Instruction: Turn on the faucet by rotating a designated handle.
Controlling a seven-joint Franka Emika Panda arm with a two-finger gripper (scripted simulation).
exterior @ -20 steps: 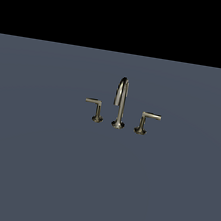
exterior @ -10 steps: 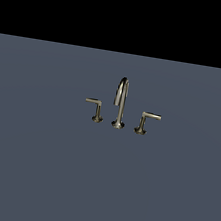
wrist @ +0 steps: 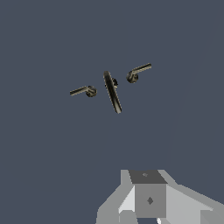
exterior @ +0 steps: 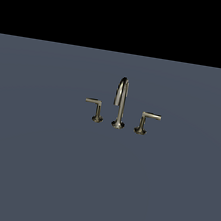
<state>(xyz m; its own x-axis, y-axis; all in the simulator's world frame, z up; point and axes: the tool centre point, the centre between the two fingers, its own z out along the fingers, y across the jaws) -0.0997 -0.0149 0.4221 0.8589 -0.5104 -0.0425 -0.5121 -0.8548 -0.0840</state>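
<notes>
The faucet stands on the flat grey-blue surface in the exterior view, with a tall arched spout in the middle. The designated handle, the larger and brighter lever, stands at the exterior view's right of the spout. The duller twin lever stands at the exterior view's left. The wrist view looks down from well above on the spout, the designated handle and the twin lever. Grey parts of my gripper show at that picture's edge, far from the faucet; how its jaws stand does not show. The arm is out of the exterior view.
The grey-blue surface stretches around the faucet on all sides. A black band lies beyond its far edge.
</notes>
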